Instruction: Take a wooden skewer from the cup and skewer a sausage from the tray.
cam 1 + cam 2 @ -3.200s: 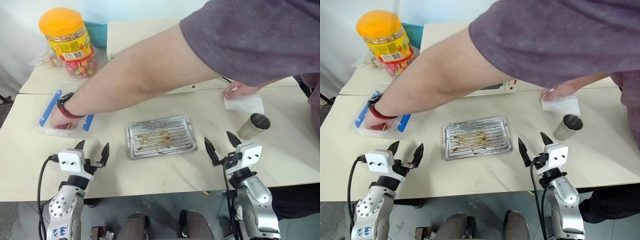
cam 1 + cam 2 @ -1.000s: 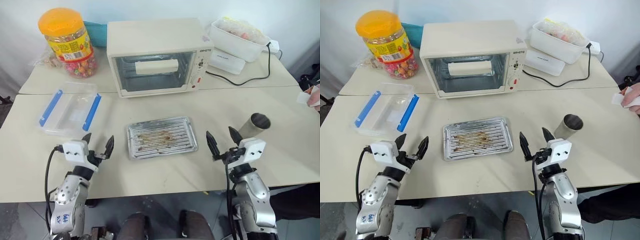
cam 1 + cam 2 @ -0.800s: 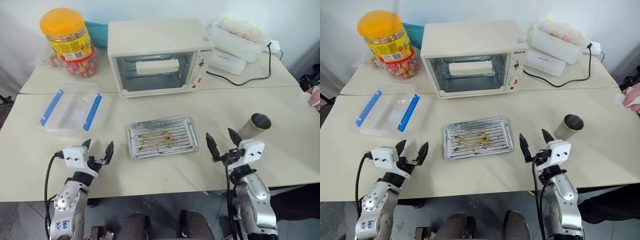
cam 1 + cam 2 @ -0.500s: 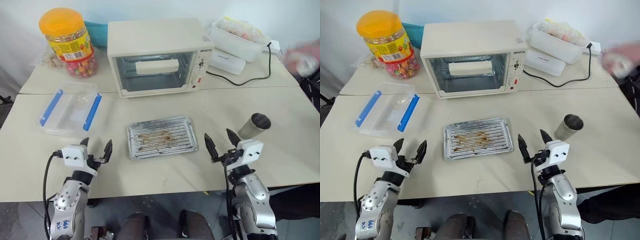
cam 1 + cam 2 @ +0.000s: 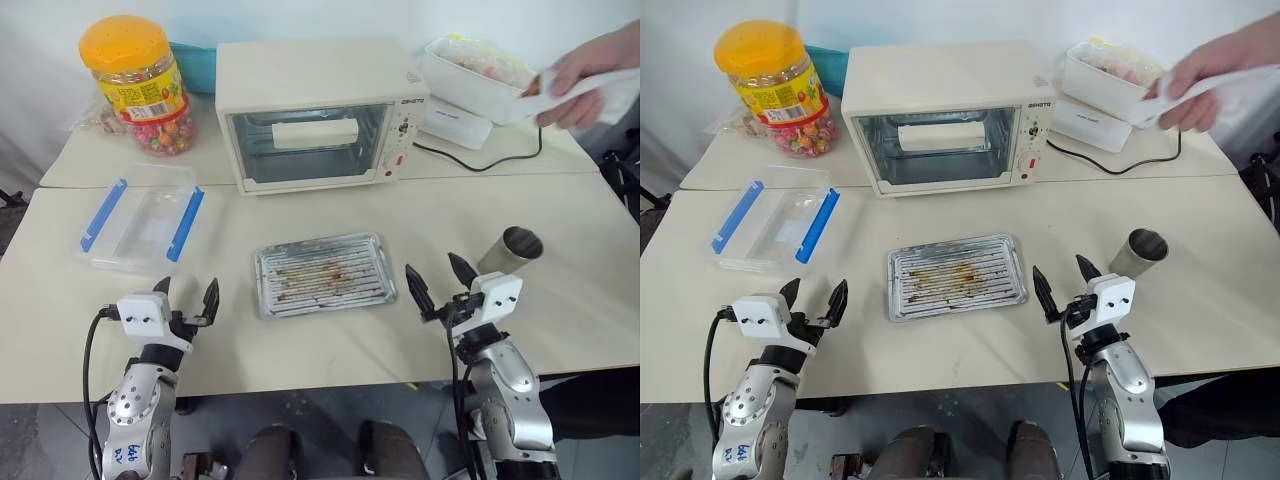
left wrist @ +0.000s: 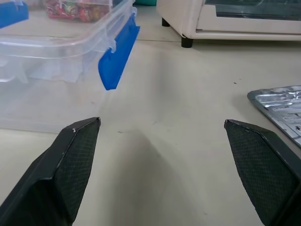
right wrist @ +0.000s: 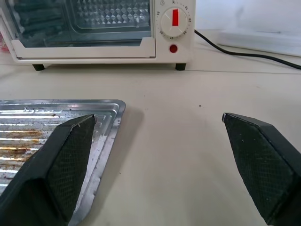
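The silver ridged tray (image 5: 323,273) with brown stains lies at the middle of the table, and I see nothing lying in it. The grey steel cup (image 5: 510,250) stands to its right, upright. The skewer and the sausage are out of view. My left gripper (image 5: 186,292) is open near the table's front edge, left of the tray, with nothing between its fingers. My right gripper (image 5: 435,272) is open between the tray and the cup. In the right wrist view the tray's corner (image 7: 51,126) lies beside one finger.
A clear plastic box with blue clips (image 5: 140,214) sits at the left. Behind it stands an orange-lidded candy jar (image 5: 135,85), and a toaster oven (image 5: 315,110) is behind the tray. A person's hand (image 5: 585,70) holds a white cloth above a white container (image 5: 470,75) at the back right.
The person's arm that reached across to the plastic box has withdrawn. A hand with a white cloth has now come in at the back right. Both grippers have stayed open and nearly still.
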